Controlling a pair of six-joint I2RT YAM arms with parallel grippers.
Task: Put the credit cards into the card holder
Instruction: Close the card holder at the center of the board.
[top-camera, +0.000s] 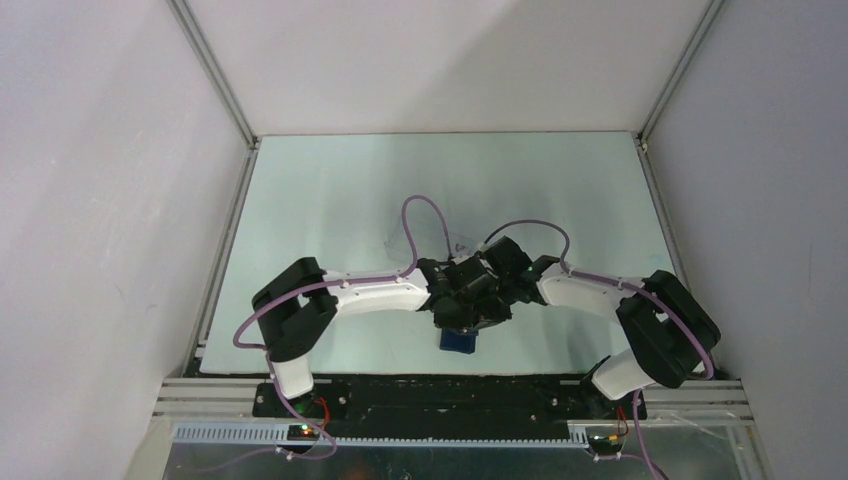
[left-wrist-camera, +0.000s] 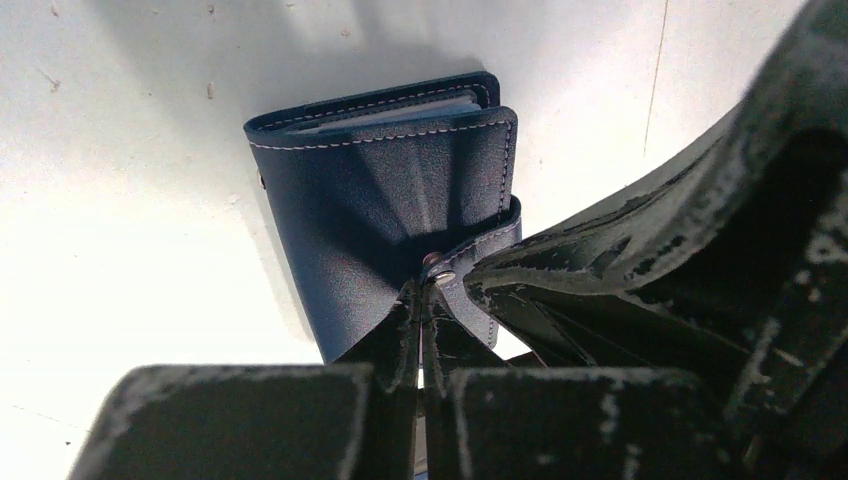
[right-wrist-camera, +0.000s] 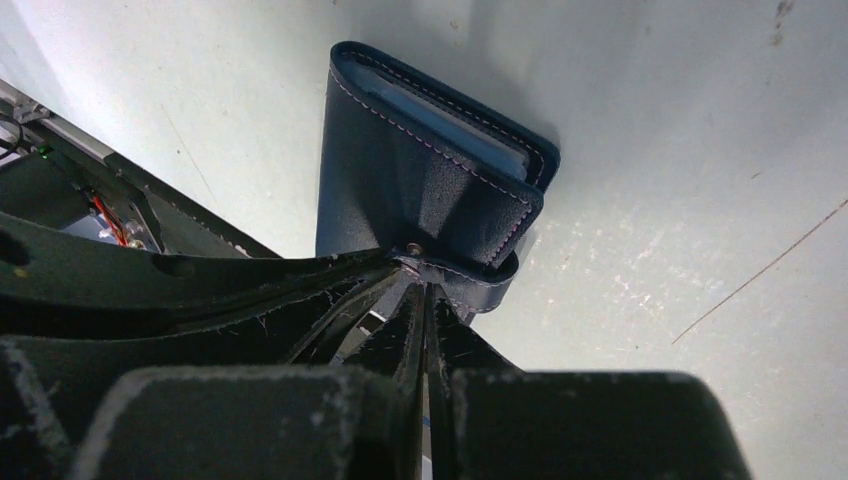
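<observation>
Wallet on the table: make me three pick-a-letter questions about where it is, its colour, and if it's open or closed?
1. Where does the card holder lie? A) by the far wall B) on the floor C) near the table's near edge
2. Its outside colour? A) dark blue B) red C) yellow
3. Is it A) spread open flat B) folded shut C) torn in two

1 C: the top view shows it there.
2 A: navy in both wrist views.
3 B: its covers lie together.

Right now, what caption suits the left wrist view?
Folded card holder; left gripper and right gripper shut, tips meeting at its snap strap.
</observation>
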